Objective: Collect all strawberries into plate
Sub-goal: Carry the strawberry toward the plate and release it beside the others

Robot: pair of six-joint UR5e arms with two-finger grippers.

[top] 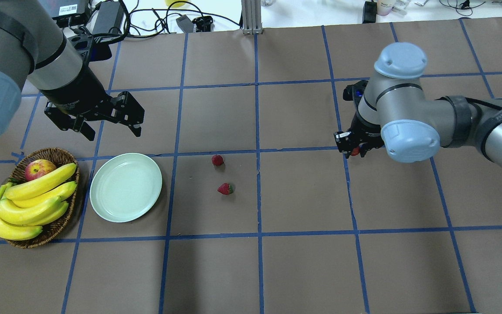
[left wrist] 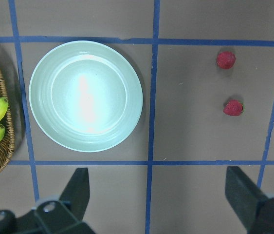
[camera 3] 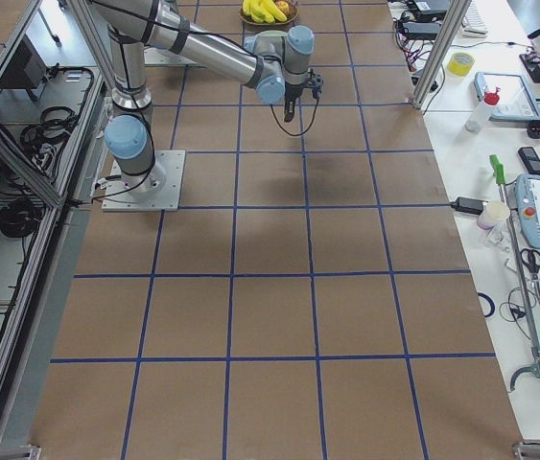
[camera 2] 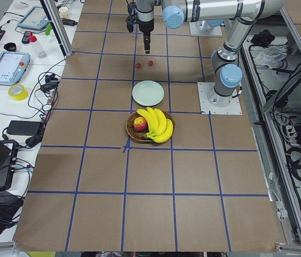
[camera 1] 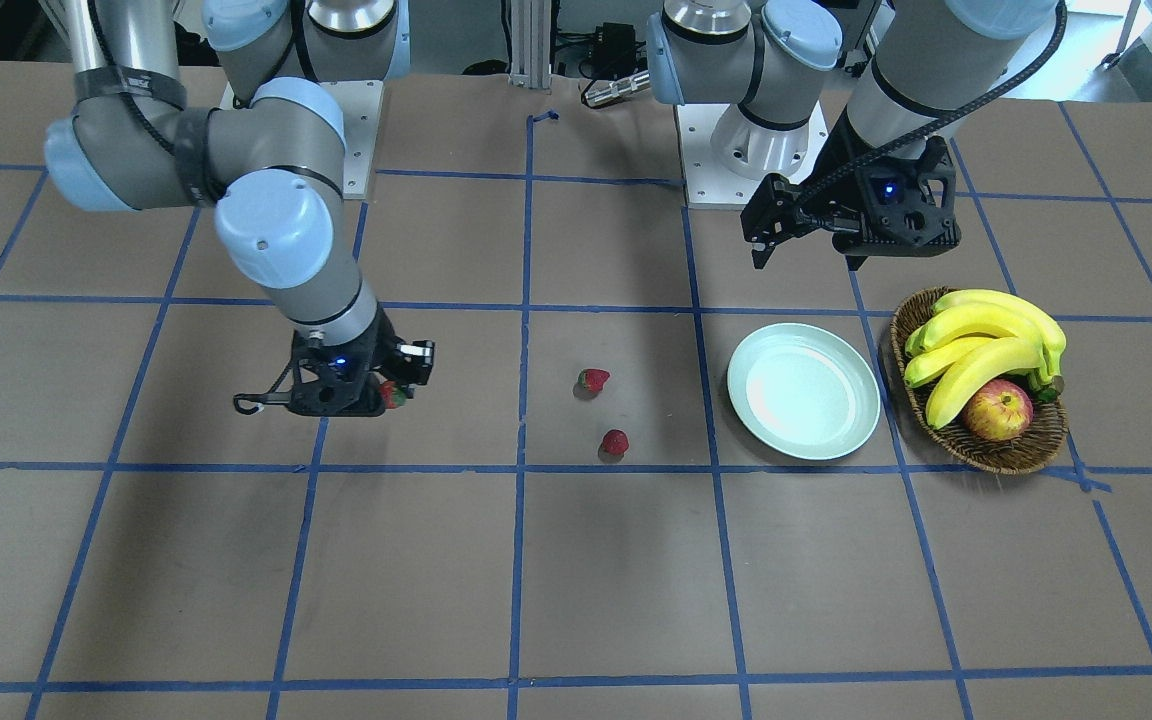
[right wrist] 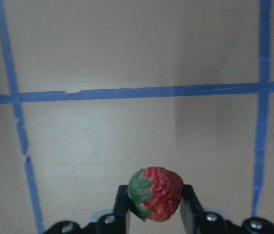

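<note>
Between the fingers of my right gripper (right wrist: 156, 202) sits a red strawberry (right wrist: 157, 193) with a green cap, held above the paper-covered table; the same berry (camera 1: 393, 394) peeks out of that gripper (top: 355, 151) from across the table. Two more strawberries (top: 218, 160) (top: 225, 188) lie on the table near its middle. The pale mint plate (top: 126, 186) lies bare, left of them. My left gripper (top: 108, 125) hovers open above the plate's far side, its fingers (left wrist: 78, 187) wide apart and holding nothing.
A brown wicker basket (top: 61, 222) with bananas (top: 28, 203) and a red-yellow apple (top: 39, 169) stands just left of the plate. Blue tape lines grid the brown table. Cables and gear lie along the far edge (top: 146, 17).
</note>
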